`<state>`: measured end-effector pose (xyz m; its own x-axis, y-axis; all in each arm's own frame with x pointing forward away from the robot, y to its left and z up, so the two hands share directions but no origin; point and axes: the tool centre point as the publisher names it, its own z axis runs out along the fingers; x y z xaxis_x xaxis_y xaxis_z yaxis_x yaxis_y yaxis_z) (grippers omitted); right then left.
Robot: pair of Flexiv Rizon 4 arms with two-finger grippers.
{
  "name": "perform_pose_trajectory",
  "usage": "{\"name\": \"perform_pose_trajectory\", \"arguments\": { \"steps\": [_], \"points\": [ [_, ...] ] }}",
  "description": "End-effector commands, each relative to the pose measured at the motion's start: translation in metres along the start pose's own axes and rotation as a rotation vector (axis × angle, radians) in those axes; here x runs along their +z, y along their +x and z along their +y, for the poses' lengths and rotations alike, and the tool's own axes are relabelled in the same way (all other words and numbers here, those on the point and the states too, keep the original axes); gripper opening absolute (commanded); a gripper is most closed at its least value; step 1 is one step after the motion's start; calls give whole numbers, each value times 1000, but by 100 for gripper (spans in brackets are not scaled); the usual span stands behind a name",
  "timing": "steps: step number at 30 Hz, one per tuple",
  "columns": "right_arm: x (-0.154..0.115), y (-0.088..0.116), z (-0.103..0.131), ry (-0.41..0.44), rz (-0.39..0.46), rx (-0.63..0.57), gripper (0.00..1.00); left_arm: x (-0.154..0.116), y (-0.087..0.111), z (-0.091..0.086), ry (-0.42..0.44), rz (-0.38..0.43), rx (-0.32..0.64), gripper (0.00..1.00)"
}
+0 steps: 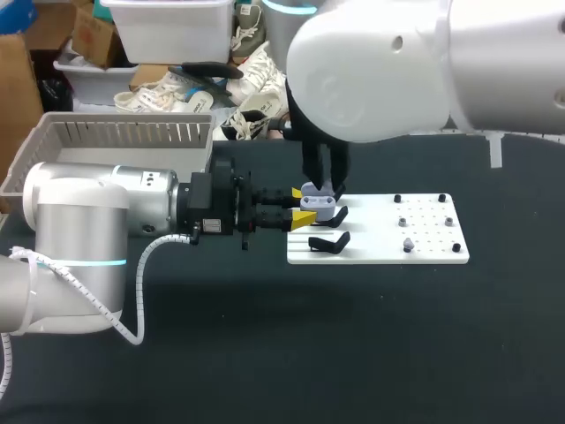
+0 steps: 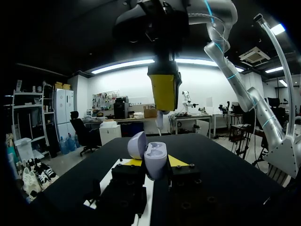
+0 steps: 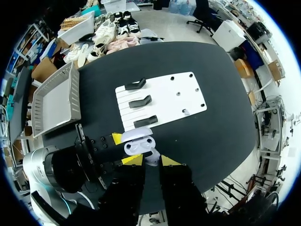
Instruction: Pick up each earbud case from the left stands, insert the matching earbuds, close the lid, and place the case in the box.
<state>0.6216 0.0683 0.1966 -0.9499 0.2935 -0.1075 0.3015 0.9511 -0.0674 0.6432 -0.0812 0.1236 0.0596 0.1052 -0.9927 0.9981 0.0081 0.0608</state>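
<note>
The right arm (image 1: 380,71) hides the top of the right pincer (image 1: 323,184), whose earbud (image 3: 151,158) is barely visible.

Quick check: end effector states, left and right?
Left end effector: closed on the open earbud case.
Right end effector: closed on an earbud above the case.

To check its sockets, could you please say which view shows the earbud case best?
Left wrist view: the earbud case faces it, lid open, in the left gripper. The right wrist view sees it from above; the head view, small beneath the right arm.
</note>
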Motion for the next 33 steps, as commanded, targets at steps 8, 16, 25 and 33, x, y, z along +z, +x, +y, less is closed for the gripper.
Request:
{"name": "perform_pose_trajectory", "arguments": {
  "steps": [8, 16, 25, 33],
  "points": [
    [3, 2, 5, 13, 15, 2, 0, 0, 0, -1, -2, -2, 1, 0],
    [7, 0, 10, 34, 31, 1, 0, 0, 0, -1, -2, -2, 1, 0],
    [10, -2, 12, 44, 37, 1, 0, 0, 0, -1, -2, -2, 1, 0],
    [13, -4, 10, 48, 41, 7, 0, 0, 0, -1, -2, -2, 1, 0]
  ]
}}
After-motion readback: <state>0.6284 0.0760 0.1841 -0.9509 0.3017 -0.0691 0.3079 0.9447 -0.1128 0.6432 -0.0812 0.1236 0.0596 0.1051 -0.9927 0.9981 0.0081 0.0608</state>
